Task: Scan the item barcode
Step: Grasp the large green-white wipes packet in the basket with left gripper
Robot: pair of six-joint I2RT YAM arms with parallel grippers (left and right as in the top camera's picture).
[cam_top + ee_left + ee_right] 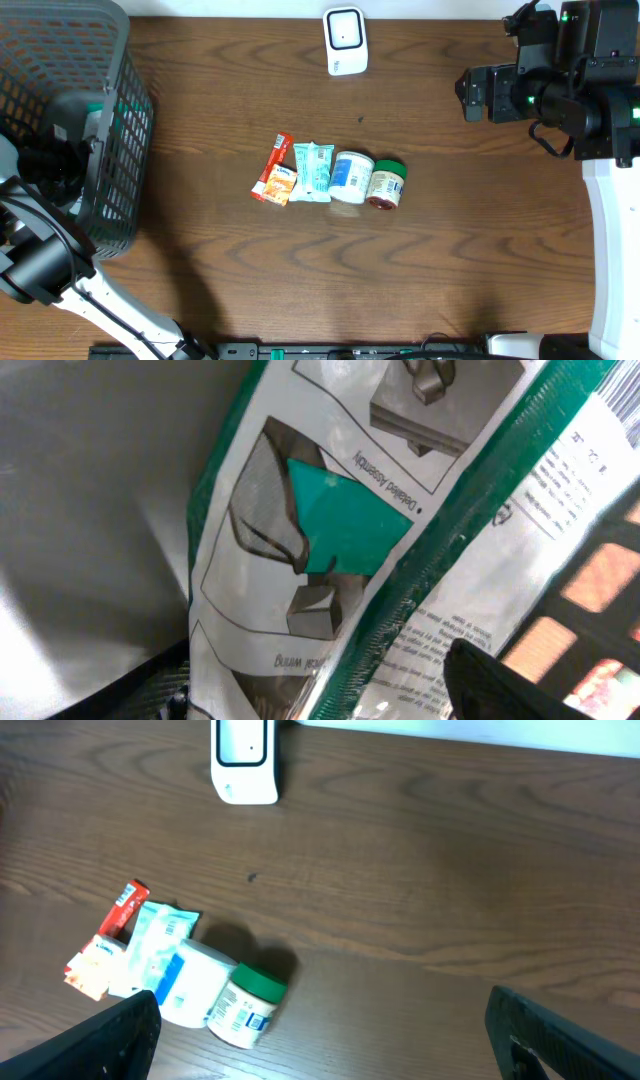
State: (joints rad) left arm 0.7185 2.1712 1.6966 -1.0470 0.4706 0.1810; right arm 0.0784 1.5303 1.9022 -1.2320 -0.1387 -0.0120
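Observation:
A white and green printed package [330, 540], the item, fills the left wrist view, lying inside the basket [70, 60]. My left gripper [320, 680] is open, with one dark finger at each side of the package's lower end. A barcode shows at the upper right edge of the face I see. The left arm [55, 140] reaches down into the basket. The white scanner [345, 40] stands at the table's far edge and is also in the right wrist view, scanner [245, 760]. My right gripper [335, 1050] is open and empty, raised at the far right, gripper [466, 92].
A row of items lies mid-table: a red packet [272, 165], an orange-white packet [282, 186], a teal packet [313, 170], a white-blue jar [351, 176] and a green-lidded jar [387, 184]. The grey mesh basket takes the table's left end.

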